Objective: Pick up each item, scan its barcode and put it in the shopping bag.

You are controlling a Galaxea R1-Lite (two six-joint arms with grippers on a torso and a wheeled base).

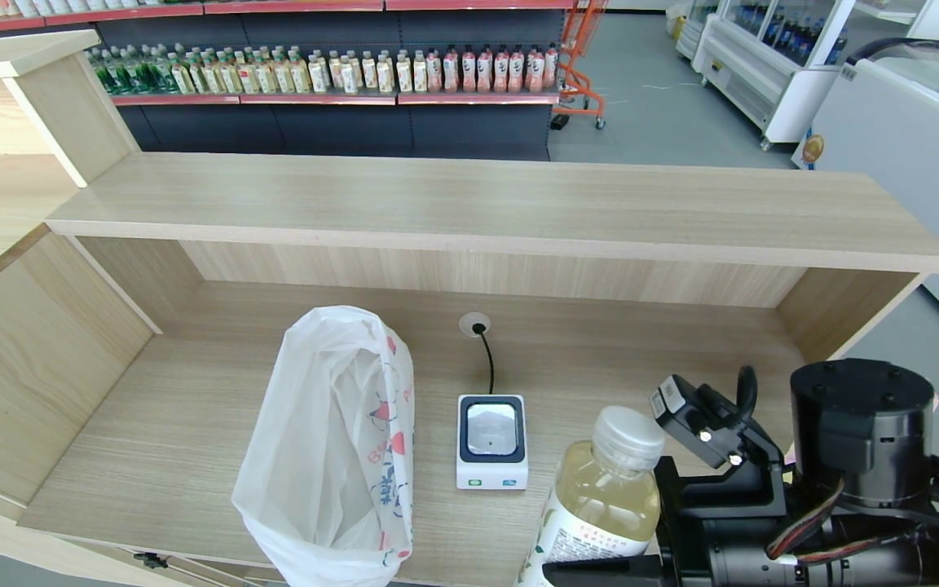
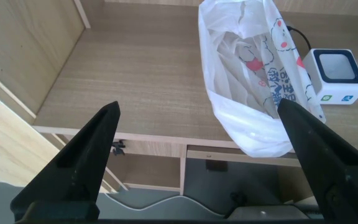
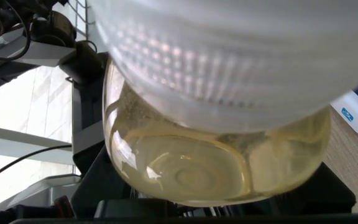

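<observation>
Nearest: a clear plastic bottle (image 1: 604, 489) of pale yellow drink, with a whitish ribbed cap, is held by the right gripper (image 1: 600, 564) over the near right part of the pale wooden counter (image 1: 152, 424). The fingers are closed on its lower, labelled body, though they are largely hidden. The left gripper (image 2: 197, 107) hangs off the counter's near edge, spread wide and empty.

Beyond: a thin white plastic shopping bag (image 1: 331, 440) with red print stands open. Just to its right is a white box scanner (image 1: 491, 440) with a dark window, and a black cable (image 1: 488, 359) runs back from it.

Risk, as judged: the label may face away from the window, so the scan fails. The flimsy bag mouth could fold as the bottle enters. A low swing could knock the scanner.

The bottle sits between the right fingers with its cap and shoulders above them, well apart from the left fingers (image 2: 92, 149).
</observation>
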